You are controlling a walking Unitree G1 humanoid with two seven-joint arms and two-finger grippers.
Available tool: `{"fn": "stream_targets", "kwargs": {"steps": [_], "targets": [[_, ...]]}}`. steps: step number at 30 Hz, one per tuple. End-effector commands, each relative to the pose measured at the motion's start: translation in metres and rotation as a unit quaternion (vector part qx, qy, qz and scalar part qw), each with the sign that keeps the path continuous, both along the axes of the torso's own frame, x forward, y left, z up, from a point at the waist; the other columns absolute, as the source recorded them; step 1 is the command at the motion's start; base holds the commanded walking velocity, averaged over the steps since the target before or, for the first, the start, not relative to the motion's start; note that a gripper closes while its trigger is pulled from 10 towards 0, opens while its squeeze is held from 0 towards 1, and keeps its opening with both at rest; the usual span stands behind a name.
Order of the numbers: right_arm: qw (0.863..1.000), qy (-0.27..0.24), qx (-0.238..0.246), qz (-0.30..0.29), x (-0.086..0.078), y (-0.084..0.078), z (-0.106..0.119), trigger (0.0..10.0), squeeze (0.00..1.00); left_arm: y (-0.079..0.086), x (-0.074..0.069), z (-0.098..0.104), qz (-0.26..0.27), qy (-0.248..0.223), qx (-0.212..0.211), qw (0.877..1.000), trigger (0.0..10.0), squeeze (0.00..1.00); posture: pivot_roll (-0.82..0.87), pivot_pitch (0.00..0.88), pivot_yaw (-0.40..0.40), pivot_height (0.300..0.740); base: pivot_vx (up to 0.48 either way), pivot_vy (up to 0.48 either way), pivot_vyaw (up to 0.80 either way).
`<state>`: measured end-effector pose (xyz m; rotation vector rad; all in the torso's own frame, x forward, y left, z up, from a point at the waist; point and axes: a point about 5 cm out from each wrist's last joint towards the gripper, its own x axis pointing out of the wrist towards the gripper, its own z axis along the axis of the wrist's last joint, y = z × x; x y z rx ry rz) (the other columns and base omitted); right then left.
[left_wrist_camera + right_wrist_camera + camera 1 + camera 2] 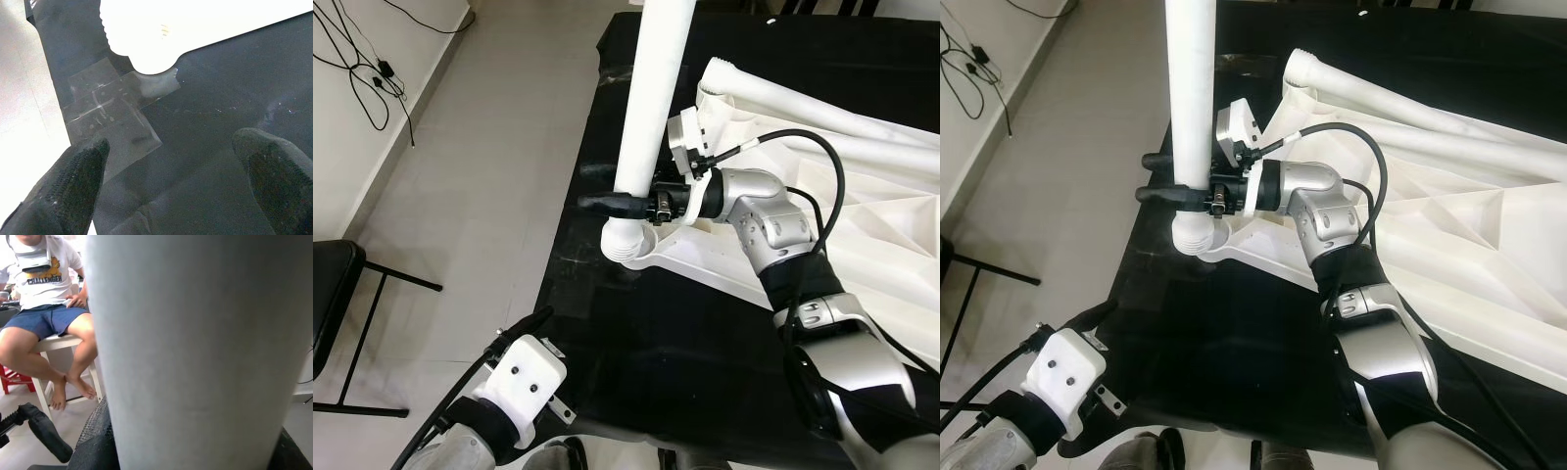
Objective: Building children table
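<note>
A white table leg (651, 98) stands upright with its threaded foot just off the corner socket (625, 245) of the white tabletop (862, 225). The tabletop lies upside down on the black table (636, 352). My right gripper (1175, 178) is shut on the leg just above the socket, and the leg (195, 352) looms close in the right wrist view. My left gripper (171, 181) is open low over the table's front left corner, empty, facing the tabletop's corner (195, 29).
Two more white legs (822, 98) lie across the tabletop at the back. Clear tape (112, 117) is stuck on the black table. A black chair (333, 294) and cables (372, 78) are on the floor to the left. A person (44, 308) sits on a stool.
</note>
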<state>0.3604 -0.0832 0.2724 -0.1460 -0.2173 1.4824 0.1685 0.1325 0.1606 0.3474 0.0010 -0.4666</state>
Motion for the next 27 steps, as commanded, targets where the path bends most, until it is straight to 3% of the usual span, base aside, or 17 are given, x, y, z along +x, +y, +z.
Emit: {"fn": "stream_targets", "kwargs": {"steps": [1, 21, 26, 27], "targets": [[0.997, 0.064, -0.033, -0.014, 0.0021, -0.001, -0.0318, 10.0, 0.0, -0.0008, -0.0028, -0.0043, -0.006, 0.012, 0.002, 1.0, 10.0, 0.0, 0.03, 0.319, 0.017, 0.74, 0.0, 0.0, 0.0], [0.995, 0.069, -0.049, -0.06, 0.0105, -0.0073, -0.0293, 10.0, 0.0, -0.0007, -0.0011, -0.0042, -0.009, 0.01, 0.008, 1.0, 10.0, 0.0, 0.03, 0.321, 0.017, 0.74, 0.0, 0.0, 0.0], [0.994, 0.063, -0.065, -0.066, 0.0105, -0.0066, -0.0323, 10.0, 0.0, -0.0007, -0.0005, -0.0041, -0.01, 0.01, 0.009, 1.0, 10.0, 0.0, 0.03, 0.322, 0.017, 0.74, 0.0, 0.0, 0.0], [0.993, 0.042, -0.081, -0.074, 0.0094, -0.003, -0.0354, 10.0, 0.0, -0.0007, -0.0005, -0.004, -0.01, 0.009, 0.01, 1.0, 10.0, 0.0, 0.03, 0.322, 0.017, 0.74, 0.0, 0.0, 0.0]]}}
